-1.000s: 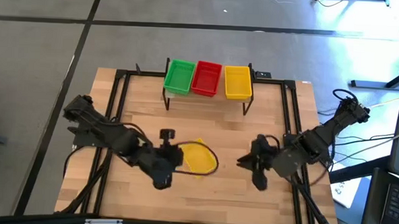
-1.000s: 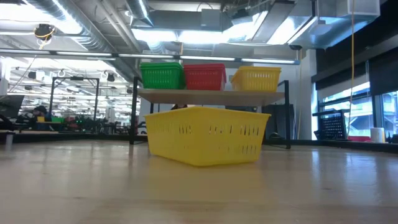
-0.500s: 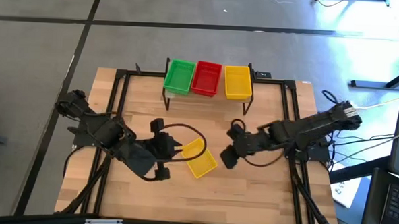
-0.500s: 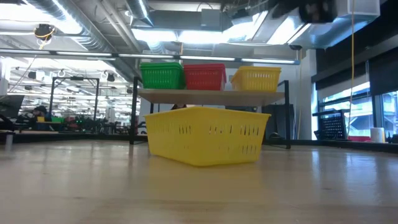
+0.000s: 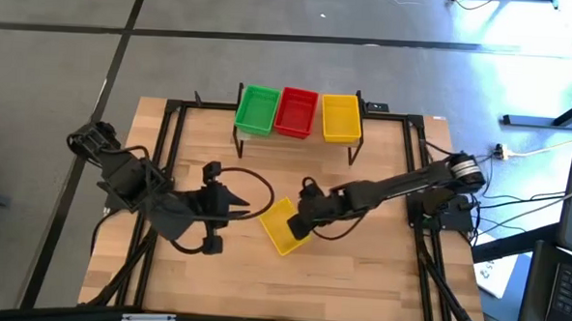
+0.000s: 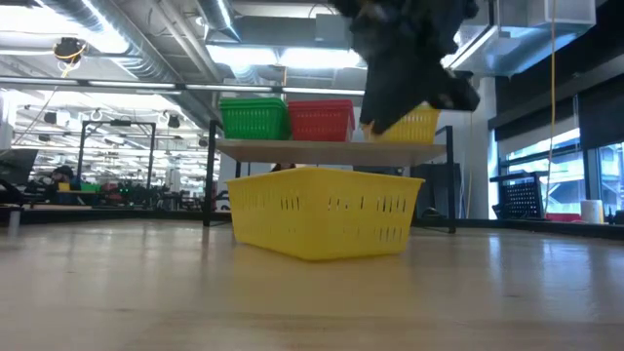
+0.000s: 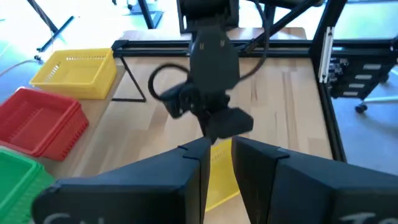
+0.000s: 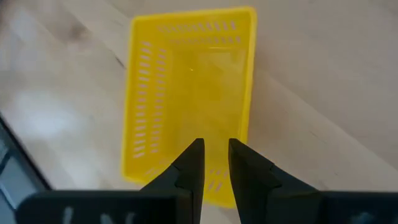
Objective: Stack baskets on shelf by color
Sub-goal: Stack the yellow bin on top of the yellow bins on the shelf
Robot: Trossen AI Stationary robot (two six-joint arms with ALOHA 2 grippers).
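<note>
We see the wooden surface (image 5: 359, 270) with a black frame round its edge, and at its far side the shelf (image 5: 297, 140), a light plank on thin black legs. On the shelf stand three baskets in a row, touching or nearly so: a green basket (image 5: 257, 110) at the left, a red basket (image 5: 297, 112) in the middle, a yellow shelf basket (image 5: 340, 116) at the right; the low view shows the same row along the plank. A loose yellow basket (image 5: 281, 226) sits open side up on the surface near its middle, well apart from the shelf and turned at an angle to it. The right arm reaches in from the right edge, and the right gripper (image 5: 301, 222) hangs just over the loose basket's right rim; in the right wrist view its fingers (image 8: 186, 168) stand close together with a narrow gap, holding nothing, the basket's inside below them. The left arm lies along the left half of the surface; the left gripper (image 5: 248, 209) points at the loose basket from high above the surface, its fingers (image 7: 186, 163) likewise nearly together with only a slit between, empty.
</note>
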